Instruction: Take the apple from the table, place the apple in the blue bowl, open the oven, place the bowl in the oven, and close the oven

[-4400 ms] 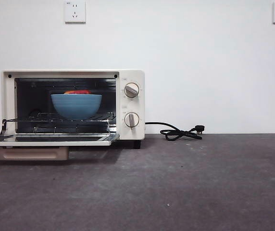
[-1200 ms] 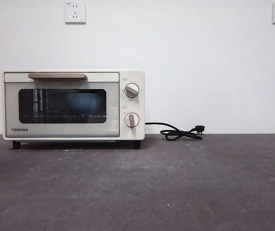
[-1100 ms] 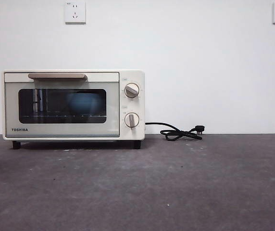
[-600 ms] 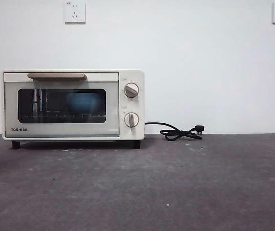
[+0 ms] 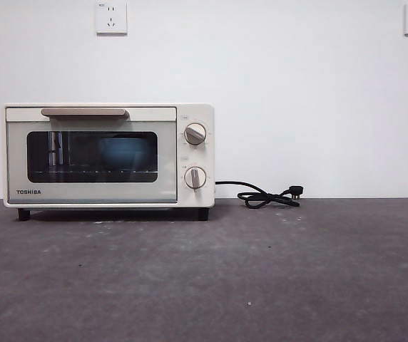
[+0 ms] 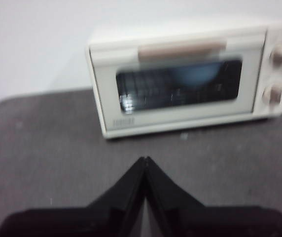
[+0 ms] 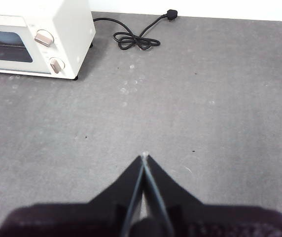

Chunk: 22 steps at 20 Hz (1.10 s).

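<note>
The cream-white oven (image 5: 108, 155) stands at the back left of the dark grey table (image 5: 261, 271), its glass door closed and the tan handle (image 5: 83, 112) along the top. Behind the glass the blue bowl (image 5: 125, 151) shows dimly; the apple is hidden. The left wrist view faces the oven (image 6: 190, 81) head-on from a short way back, my left gripper (image 6: 145, 160) shut and empty above the table. Over open table, well off to the right of the oven (image 7: 37, 37), my right gripper (image 7: 144, 158) is shut and holds nothing. Neither arm shows in the front view.
A black power cord with its plug (image 5: 269, 196) lies coiled on the table right of the oven, also visible as the cord (image 7: 137, 38) in the right wrist view. Two wall sockets (image 5: 111, 18) sit high on the white wall.
The oven door, open with bowl and apple on the rack 3.6 s ago, is closed. Over the last second the oven shifted very slightly left; my left gripper moved too.
</note>
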Available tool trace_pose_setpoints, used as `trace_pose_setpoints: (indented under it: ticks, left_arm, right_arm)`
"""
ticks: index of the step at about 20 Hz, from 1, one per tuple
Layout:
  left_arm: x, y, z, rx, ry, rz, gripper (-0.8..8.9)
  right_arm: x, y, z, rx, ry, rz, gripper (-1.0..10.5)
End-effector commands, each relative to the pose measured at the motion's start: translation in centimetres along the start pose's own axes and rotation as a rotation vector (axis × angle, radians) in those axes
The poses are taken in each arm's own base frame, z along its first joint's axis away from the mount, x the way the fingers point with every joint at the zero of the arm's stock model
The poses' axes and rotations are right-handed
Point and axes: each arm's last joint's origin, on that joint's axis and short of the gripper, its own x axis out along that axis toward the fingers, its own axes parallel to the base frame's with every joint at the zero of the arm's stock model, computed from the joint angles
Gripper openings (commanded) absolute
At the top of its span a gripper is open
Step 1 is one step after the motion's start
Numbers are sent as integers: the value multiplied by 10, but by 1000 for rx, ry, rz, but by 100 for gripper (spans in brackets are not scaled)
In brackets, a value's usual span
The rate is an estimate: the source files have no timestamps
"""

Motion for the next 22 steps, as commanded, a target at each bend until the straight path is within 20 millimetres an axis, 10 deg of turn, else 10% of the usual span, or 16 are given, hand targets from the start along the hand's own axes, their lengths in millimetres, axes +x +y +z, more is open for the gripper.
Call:
trace_pose_setpoints:
  ticks: [1, 7, 22]
  left_arm:
    - [0, -2, -19, 12, 2, 7, -4]
    - [1, -5, -48, -3, 50, 14, -4]
    - [4, -4, -52, -11, 107, 26, -4]
  right_arm:
    - [1, 0, -3, -17, 24, -13, 4]
    - [1, 0, -3, -17, 24, -13, 4]
    - [1, 0, -3, -18, 24, -13, 4]
